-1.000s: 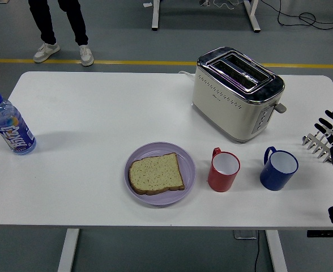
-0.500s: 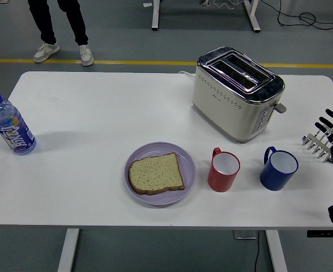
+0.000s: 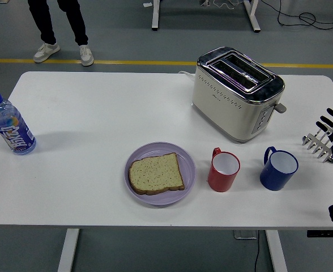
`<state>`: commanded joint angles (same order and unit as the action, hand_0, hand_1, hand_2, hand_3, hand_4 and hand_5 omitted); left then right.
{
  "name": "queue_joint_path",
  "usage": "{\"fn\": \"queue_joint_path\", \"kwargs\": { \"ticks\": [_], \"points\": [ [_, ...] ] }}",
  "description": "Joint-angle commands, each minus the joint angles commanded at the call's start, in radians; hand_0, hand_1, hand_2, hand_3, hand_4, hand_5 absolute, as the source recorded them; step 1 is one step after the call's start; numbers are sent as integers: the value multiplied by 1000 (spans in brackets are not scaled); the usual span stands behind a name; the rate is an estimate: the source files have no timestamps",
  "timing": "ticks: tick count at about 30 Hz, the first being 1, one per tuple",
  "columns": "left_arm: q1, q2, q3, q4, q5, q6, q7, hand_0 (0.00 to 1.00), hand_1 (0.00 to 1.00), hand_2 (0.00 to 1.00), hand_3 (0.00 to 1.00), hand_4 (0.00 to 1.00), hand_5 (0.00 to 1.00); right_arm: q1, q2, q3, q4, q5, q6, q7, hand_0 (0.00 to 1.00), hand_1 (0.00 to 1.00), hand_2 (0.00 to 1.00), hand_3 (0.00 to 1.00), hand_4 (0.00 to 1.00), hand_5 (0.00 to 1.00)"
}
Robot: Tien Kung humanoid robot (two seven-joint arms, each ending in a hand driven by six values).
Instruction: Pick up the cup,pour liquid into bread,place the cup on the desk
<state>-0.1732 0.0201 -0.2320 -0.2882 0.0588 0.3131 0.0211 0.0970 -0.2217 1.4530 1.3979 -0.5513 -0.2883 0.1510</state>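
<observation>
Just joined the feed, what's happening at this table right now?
Nothing is being held yet. The right hand hovers open at the table's right edge, nearest the silver rack. The red cup stands upright beside the purple plate with its bread slice. A toaster and a bottle sit untouched.
</observation>
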Motion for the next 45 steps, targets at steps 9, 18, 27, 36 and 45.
{"fn": "queue_joint_path", "kwargs": {
  "ticks": [9,18,27,36,45],
  "points": [
    [1,-1,-8,0,14,1,6,687,698,702,558,258,998,-1,-2,0,2,0,0,0,638,504,586,584,660,217],
    [7,-1,-21,0,39,1,12,687,698,703,558,257,998,-3,-6,5,3,-1,-1,1,636,504,586,584,662,219],
    [14,0,-32,0,60,1,17,688,700,704,558,257,998,-8,-8,7,3,-4,0,-1,636,503,587,585,664,225],
    [14,0,-17,0,33,0,8,687,700,705,559,255,998,-5,-12,10,9,-27,-5,-5,636,505,587,585,667,227],
    [9,1,-7,0,13,0,2,687,701,705,559,251,998,-5,-22,19,33,-179,-29,-25,649,527,611,598,674,230]
  ]
}}
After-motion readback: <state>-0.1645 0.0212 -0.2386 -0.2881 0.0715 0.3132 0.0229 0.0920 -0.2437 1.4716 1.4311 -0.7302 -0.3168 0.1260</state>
